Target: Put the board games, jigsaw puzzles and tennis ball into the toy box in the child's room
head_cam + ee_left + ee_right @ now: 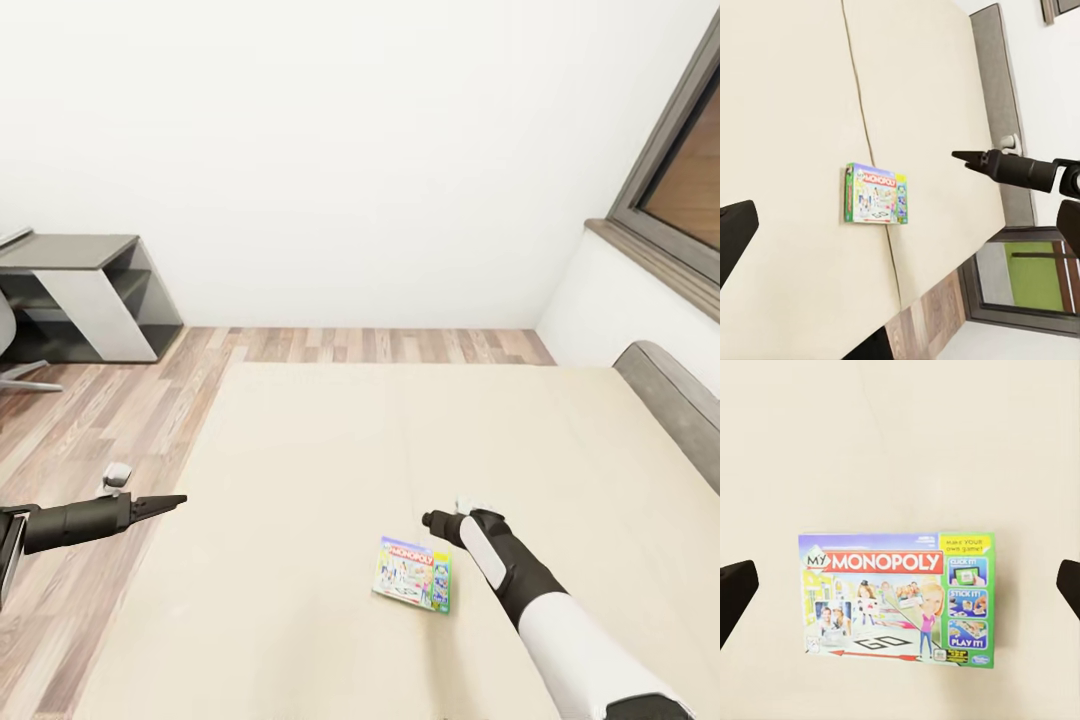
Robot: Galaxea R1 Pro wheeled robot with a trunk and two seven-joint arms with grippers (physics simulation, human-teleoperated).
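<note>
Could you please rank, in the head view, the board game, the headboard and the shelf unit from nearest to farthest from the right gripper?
1. Board game: flat on the bed, just beside the right gripper.
2. Headboard: at the bed's right edge.
3. Shelf unit: far left, by the wall.

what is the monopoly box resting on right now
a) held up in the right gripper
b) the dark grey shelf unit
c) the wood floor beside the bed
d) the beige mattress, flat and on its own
d: the Monopoly box lies flat on the bed, with the open right gripper above it and not touching.
</note>
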